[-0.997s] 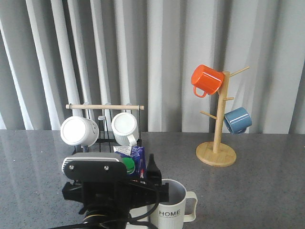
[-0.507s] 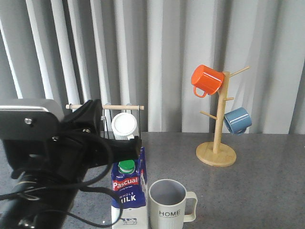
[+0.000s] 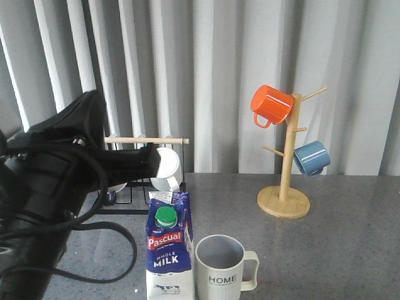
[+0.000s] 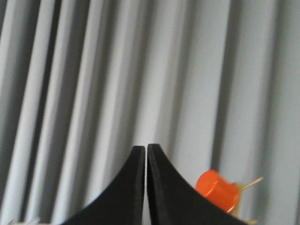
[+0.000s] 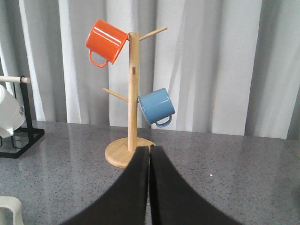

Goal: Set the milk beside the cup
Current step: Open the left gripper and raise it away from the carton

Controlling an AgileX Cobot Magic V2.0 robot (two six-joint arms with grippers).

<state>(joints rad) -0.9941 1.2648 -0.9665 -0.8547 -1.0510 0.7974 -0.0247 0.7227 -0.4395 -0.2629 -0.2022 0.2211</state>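
Note:
The milk, a blue and white carton with a green cap, stands upright near the table's front edge. The cream cup marked "HOME" stands just right of it, close beside it, handle to the right. My left gripper is raised above and to the left of the carton, clear of it. In the left wrist view the left gripper is shut and empty, facing the curtain. My right gripper is shut and empty, well above the table, facing the mug tree. A cream edge of the cup shows in the right wrist view.
A wooden mug tree at the back right holds an orange mug and a blue mug. A black rack with a wooden bar and a white ribbed mug stands behind the milk. A grey curtain closes the back.
My left arm has lifted up and back to the left, off the milk. The carton now stands free next to the cup.

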